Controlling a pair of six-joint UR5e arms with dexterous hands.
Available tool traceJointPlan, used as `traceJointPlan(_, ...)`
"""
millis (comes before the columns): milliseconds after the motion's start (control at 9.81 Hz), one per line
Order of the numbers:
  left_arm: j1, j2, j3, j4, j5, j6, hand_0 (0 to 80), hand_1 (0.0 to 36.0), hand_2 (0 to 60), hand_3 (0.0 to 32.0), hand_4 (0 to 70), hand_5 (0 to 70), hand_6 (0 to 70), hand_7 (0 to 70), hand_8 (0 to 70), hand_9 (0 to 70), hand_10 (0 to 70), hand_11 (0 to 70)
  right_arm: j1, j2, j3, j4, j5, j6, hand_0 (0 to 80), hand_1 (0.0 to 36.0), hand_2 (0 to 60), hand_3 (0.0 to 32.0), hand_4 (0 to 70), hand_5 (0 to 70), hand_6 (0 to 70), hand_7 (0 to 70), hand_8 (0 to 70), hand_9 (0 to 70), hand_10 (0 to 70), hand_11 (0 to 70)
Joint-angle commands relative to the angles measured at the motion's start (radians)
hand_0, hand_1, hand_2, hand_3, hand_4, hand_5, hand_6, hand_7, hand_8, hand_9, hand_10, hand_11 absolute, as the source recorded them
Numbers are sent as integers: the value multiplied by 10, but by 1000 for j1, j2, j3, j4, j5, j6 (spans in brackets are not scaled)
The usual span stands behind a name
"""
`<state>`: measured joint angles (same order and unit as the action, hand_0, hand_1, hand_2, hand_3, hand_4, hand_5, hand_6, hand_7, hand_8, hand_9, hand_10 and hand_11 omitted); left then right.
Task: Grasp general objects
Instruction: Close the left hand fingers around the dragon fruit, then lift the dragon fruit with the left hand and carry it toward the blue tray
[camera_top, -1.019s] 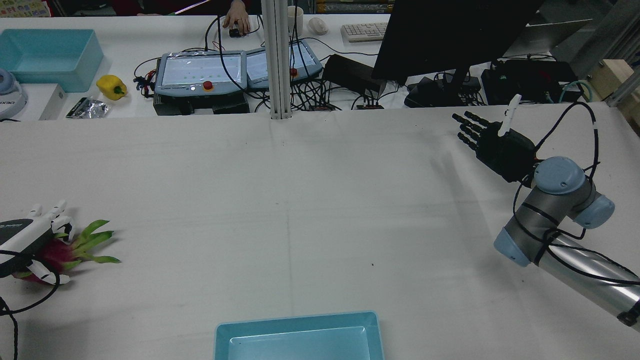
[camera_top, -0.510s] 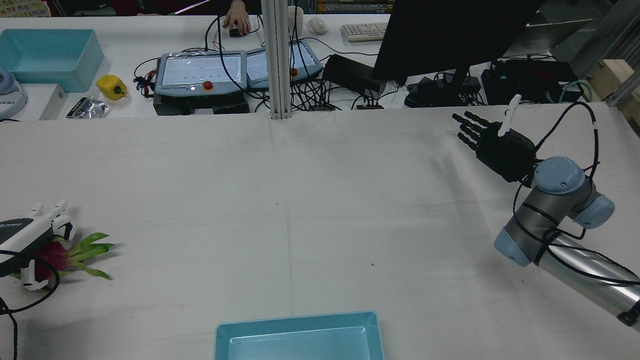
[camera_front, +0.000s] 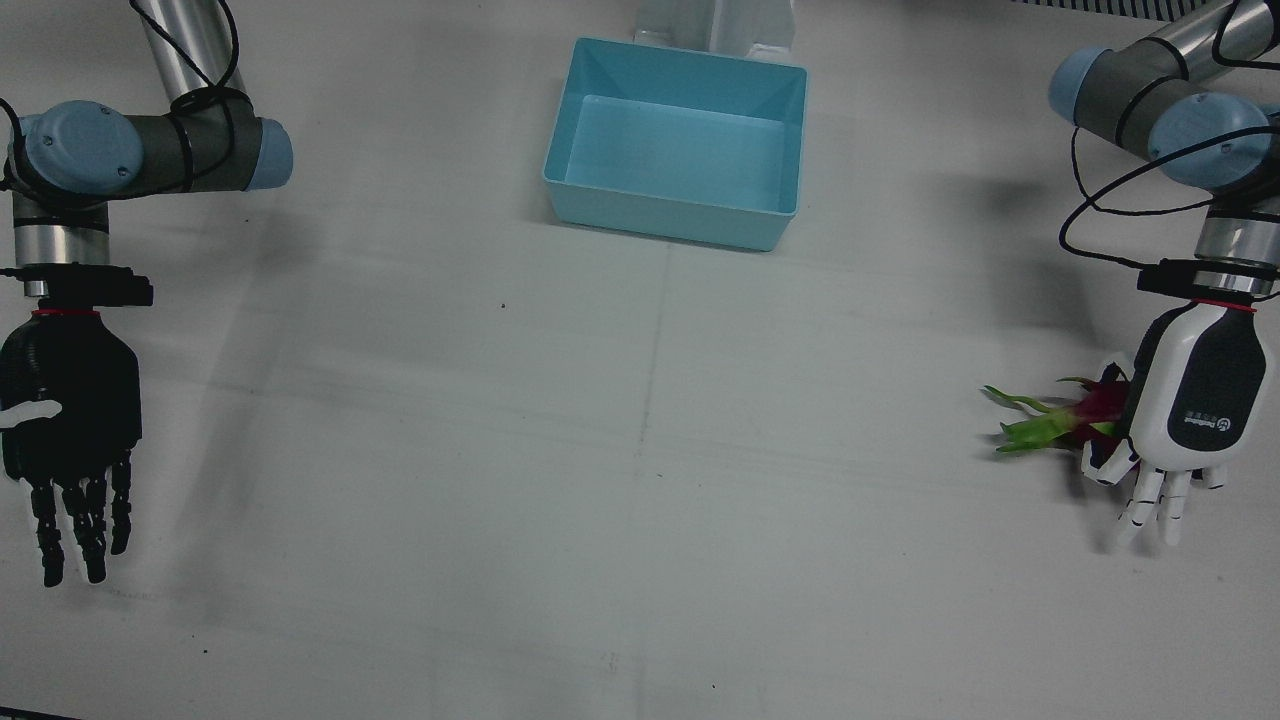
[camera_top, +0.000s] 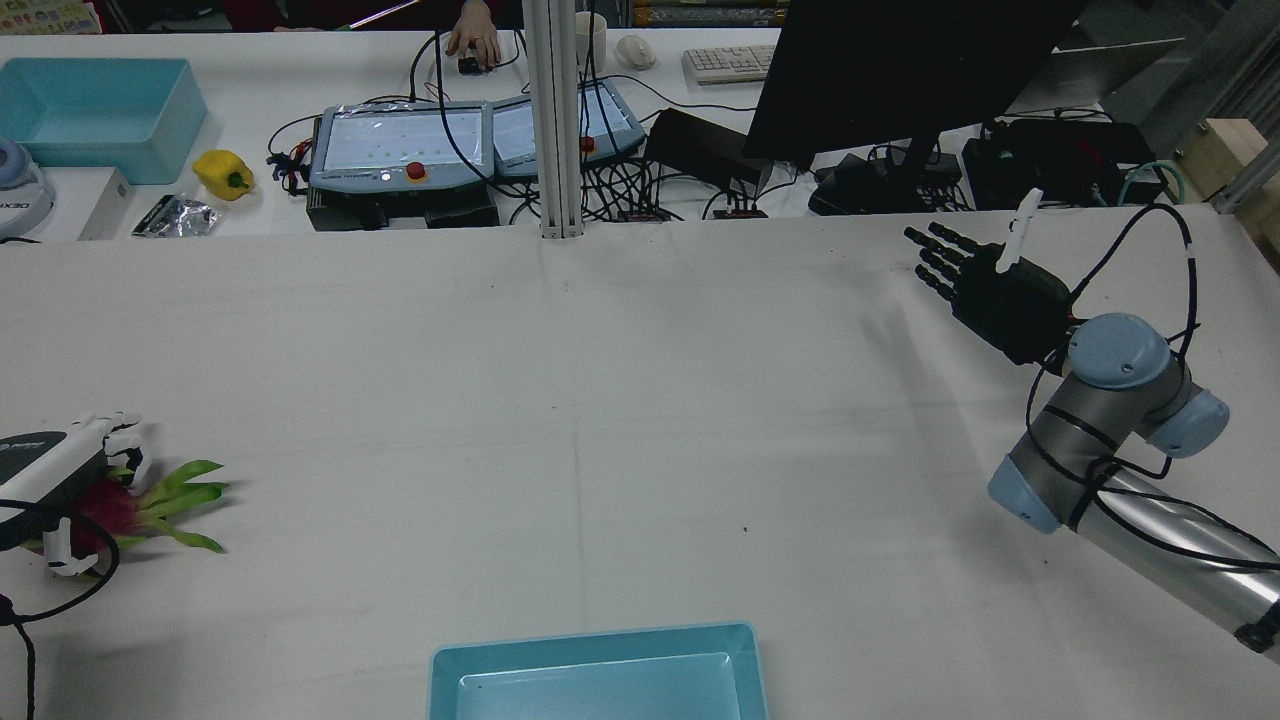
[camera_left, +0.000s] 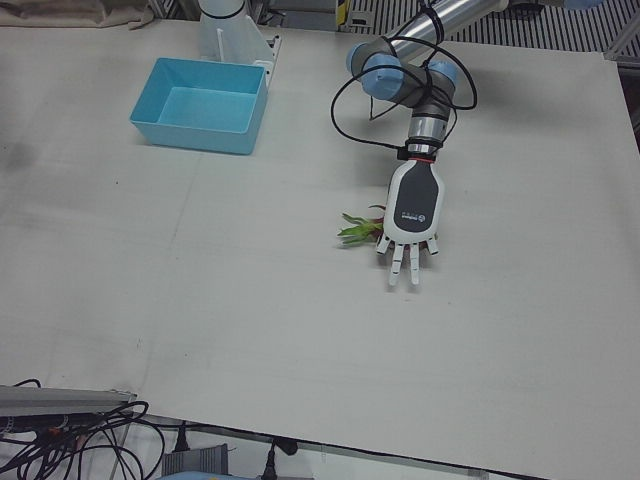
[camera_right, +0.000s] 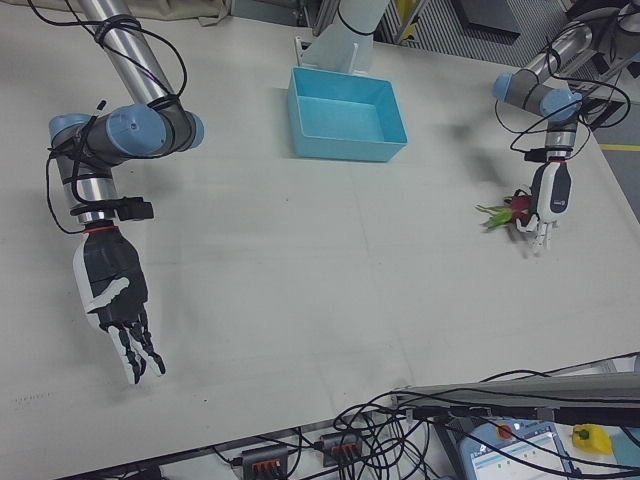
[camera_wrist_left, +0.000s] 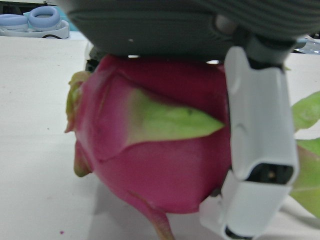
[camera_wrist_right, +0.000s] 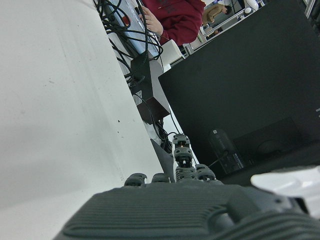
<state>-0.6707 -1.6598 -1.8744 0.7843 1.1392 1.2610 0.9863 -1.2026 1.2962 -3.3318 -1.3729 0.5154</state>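
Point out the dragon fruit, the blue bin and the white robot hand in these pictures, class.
dragon fruit (camera_wrist_left: 165, 165), left hand view, on its red skin.
blue bin (camera_front: 668, 213), front view, on its near wall.
left robot hand (camera_front: 1196, 395), front view, on the back of the hand.

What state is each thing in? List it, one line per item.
Dragon fruit: lying on the table under the left hand, leaves pointing toward the table's middle.
Left hand: palm over the fruit, thumb curled at its side, other fingers bent; grasp closed.
Right hand: open, empty, hovering.
Blue bin: upright, empty.
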Motion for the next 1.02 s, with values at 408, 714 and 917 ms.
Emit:
traceJointPlan(408,-3,-14,-121,85,-29,-2,791,360,600,0,700,700,172,351,158,70,639,700,0,0,0,0,0,0,0,0,0,0,0,0,0,0,0,0,0,0)
traceJointPlan(714,-35,-138,-210,200,-22,-8,800,360,600,0,700,700,142,305,132,47,628,700,0,0,0,0,0,0,0,0,0,0,0,0,0,0,0,0,0,0)
traceJointPlan(917,-61,-249,-227,280,-12,-20,800,360,600,0,700,700,131,273,122,40,628,700,0,0,0,0,0,0,0,0,0,0,0,0,0,0,0,0,0,0)
